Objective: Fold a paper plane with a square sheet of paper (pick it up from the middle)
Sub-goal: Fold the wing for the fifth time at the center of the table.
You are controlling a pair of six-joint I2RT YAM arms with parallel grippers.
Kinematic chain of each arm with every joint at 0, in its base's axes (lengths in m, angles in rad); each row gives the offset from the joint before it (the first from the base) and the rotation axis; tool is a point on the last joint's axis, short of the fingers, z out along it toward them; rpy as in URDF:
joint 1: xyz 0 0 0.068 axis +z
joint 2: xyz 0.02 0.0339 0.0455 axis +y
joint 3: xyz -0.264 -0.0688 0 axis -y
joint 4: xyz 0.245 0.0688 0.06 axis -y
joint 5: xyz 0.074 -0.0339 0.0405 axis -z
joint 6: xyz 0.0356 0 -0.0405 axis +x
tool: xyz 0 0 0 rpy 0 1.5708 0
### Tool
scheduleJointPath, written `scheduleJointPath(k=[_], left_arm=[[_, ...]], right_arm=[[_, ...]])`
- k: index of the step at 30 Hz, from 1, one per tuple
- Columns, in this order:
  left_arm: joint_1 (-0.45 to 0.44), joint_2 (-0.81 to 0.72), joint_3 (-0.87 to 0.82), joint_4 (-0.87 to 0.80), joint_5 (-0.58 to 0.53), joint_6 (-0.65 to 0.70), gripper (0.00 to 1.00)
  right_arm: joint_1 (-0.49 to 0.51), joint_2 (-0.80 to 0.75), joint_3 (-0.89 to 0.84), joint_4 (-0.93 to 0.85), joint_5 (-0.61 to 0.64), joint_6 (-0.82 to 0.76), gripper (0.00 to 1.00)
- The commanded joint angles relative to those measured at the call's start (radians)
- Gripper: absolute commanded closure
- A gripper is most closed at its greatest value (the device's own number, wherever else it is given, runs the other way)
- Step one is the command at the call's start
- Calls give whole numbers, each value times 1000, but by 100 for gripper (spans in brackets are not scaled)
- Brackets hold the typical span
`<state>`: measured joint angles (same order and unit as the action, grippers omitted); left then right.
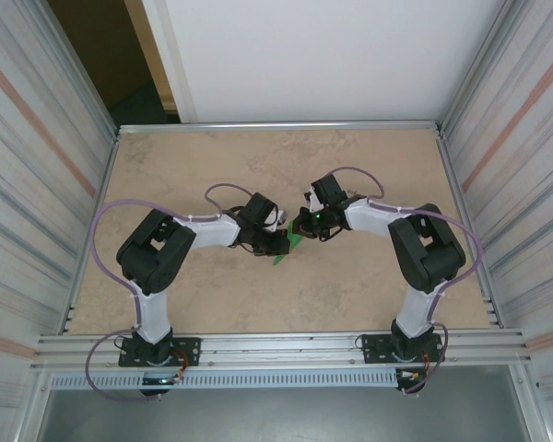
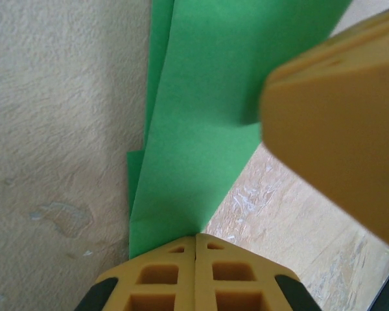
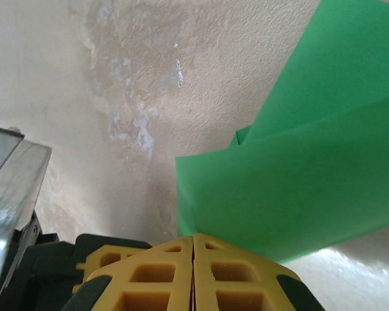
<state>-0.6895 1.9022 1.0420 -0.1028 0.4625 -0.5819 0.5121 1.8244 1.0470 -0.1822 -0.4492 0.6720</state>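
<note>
Both claws clenched on the green paper (image 2: pixel 201 129), mid-table.
I see my left gripper (image 2: pixel 196 237) and right gripper (image 3: pixel 193 237) each pinched shut on an edge of the folded sheet, held between them over the middle of the table (image 1: pixel 350 295).

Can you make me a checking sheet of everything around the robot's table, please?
Surface: beige mottled tabletop, with a few pale scuffs.
Job's things: bright green folded paper, held between both tools at mid-table.
Clutter: nothing seen.
Grippers: left tool shut on the paper; right tool shut on it too, yellow fingers pressed together.
Cables: lilac cables loop along each arm, away from the paper.
Surroundings: pale striped panels on both sides, white panel behind, dark opening at back left.
</note>
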Motion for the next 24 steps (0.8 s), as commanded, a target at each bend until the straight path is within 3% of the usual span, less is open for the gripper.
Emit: scheduleJointPath(k=[1,16,24], left_arm=[[-10,25,-33,-46,-32,-16,97],[-7,-5,-32,-43,-25,-21,97],[14,-81,-14,1,36,-55,94]], right_arm=[[3,36,29,1,-30,0,91],[-4,93,14,-23,9,-24,92],[-20,110,-22,-23,19,-56,93]])
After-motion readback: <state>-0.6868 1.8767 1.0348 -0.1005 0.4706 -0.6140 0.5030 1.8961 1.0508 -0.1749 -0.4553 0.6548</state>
